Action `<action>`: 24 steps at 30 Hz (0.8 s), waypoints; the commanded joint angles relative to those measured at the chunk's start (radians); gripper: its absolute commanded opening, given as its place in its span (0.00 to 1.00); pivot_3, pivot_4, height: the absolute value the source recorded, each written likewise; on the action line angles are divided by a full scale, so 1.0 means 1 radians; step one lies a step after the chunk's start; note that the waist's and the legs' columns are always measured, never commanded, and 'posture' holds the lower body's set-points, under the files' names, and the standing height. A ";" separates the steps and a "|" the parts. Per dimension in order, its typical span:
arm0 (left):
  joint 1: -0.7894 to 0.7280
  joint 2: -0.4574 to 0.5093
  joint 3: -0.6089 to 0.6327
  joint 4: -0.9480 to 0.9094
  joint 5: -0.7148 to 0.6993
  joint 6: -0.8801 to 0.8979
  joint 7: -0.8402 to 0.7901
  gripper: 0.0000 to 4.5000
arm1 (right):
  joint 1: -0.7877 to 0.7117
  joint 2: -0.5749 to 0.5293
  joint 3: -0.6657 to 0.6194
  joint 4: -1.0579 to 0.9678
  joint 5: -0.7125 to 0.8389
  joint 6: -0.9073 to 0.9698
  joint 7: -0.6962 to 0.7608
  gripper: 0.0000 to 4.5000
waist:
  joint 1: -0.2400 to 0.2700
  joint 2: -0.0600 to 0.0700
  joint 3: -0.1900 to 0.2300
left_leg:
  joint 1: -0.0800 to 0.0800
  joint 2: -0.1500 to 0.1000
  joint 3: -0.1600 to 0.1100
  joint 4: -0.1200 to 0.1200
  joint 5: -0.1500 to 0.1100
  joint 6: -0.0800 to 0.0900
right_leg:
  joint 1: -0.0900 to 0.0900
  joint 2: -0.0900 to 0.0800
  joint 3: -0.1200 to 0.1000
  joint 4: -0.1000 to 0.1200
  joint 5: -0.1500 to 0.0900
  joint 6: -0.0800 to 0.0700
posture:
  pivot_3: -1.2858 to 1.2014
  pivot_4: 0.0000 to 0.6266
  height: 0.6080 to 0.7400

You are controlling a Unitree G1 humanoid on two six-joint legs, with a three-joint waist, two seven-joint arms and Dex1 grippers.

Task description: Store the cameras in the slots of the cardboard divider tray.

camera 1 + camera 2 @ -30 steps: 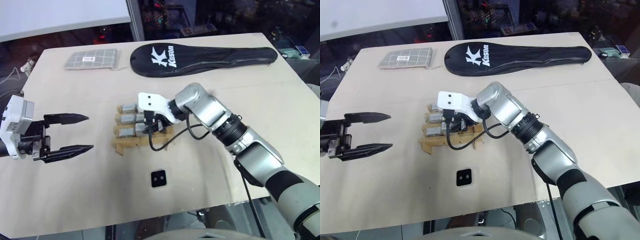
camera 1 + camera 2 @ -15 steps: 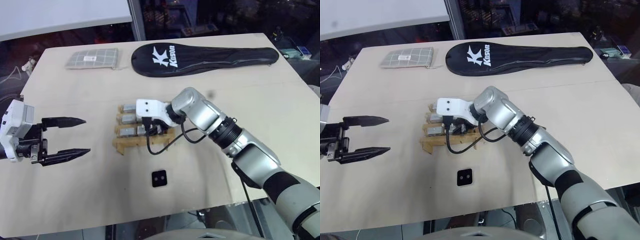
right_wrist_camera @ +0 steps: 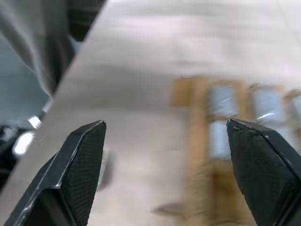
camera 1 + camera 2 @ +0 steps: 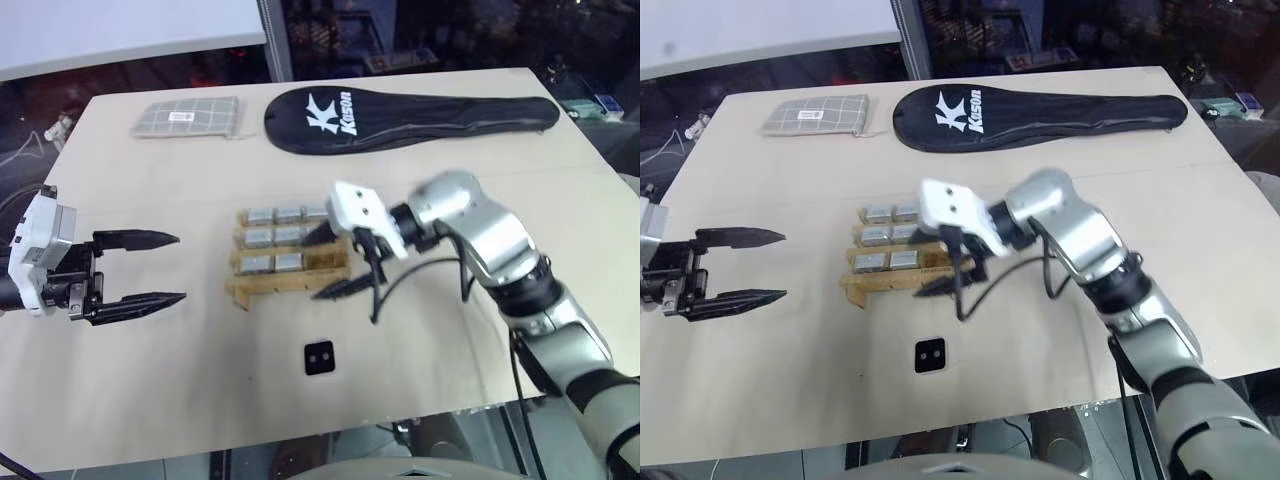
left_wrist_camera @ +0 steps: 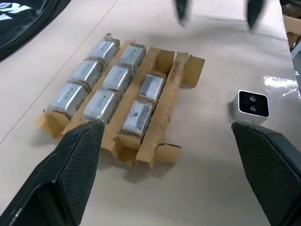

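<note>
**Eight cameras slotted, one loose on the counter**

The cardboard divider tray (image 4: 268, 287) is sitting in the middle of the head view, on the pale counter (image 4: 150, 400). Eight cameras (image 5: 115, 77) are lying in its slots, silver tops up. The two rows towards the top of the frame are holding three each. The row nearest the bottom edge is holding two, and its right-hand slot is standing empty. A ninth camera (image 4: 318, 357) is lying loose below the tray, well apart from it, black lens face up.

The right end effector (image 4: 335, 262) is hovering over the tray's right edge with its fingers spread wide and gripping nothing. The left end effector (image 4: 150, 268) is waiting at the left of the frame, equally spread and empty, well apart from the tray.

Judging by its looks, the loose camera is a small, rigid metal block: light, unlikely to deform, but smooth-sided and so prone to slipping or twisting in a pinch. The two opposite silver flanks look like the place to grip, leaving the lens face alone. The tray appears thin and light, so it may be sliding or tipping on its short feet if the camera is pushed in off-centre.

One black Kason racket cover (image 4: 410, 108) and one grey checked pouch (image 4: 185, 117) are lying along the top of the frame.
</note>
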State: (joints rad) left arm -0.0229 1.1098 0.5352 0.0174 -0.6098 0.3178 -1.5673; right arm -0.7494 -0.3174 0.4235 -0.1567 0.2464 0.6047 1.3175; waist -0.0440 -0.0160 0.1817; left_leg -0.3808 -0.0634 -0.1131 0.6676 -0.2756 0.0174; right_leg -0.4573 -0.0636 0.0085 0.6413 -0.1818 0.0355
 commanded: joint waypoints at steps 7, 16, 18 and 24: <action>0.017 0.047 0.031 0.002 -0.010 0.019 -0.045 1.00 | 0.364 -0.046 0.035 -0.158 0.019 -0.158 -0.112 0.90 | 0.003 0.000 0.000 | 0.001 0.001 0.001 0.001 -0.002 0.003 | 0.001 0.001 0.001 0.001 0.000 0.000 | 0.52 0.24 1.00; 0.064 0.096 0.064 -0.017 -0.043 0.050 -0.047 1.00 | 0.420 -0.025 0.115 -0.016 -0.097 -0.413 -0.168 0.90 | 0.002 0.000 0.000 | 0.006 0.006 0.004 0.002 -0.001 0.003 | 0.005 0.011 0.002 0.001 0.000 -0.001 | 0.52 0.24 1.00; 0.077 0.100 0.079 -0.024 -0.046 0.057 -0.047 1.00 | 0.415 -0.012 0.135 0.037 -0.133 -0.452 -0.192 0.90 | 0.002 0.000 0.000 | 0.007 0.007 0.004 0.002 -0.001 0.003 | 0.005 0.011 0.003 0.001 0.001 -0.001 | 0.52 0.24 1.00; 0.152 0.100 0.168 -0.074 -0.050 0.098 -0.047 1.00 | 0.424 0.041 0.155 0.144 -0.163 -0.521 -0.233 0.85 | 0.002 -0.002 -0.001 | 0.007 0.008 0.006 0.001 -0.001 0.002 | 0.005 0.012 0.004 0.000 0.001 -0.001 | 0.52 0.24 1.00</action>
State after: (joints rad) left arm 0.1250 1.1882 0.6475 -0.0302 -0.6356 0.4057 -1.6095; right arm -0.3289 -0.2852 0.5685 -0.0151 0.0876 0.1068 1.0861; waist -0.0425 -0.0178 0.1807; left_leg -0.3721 -0.0553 -0.1071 0.6689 -0.2771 0.0195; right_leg -0.4502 -0.0512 0.0129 0.6413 -0.1811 0.0343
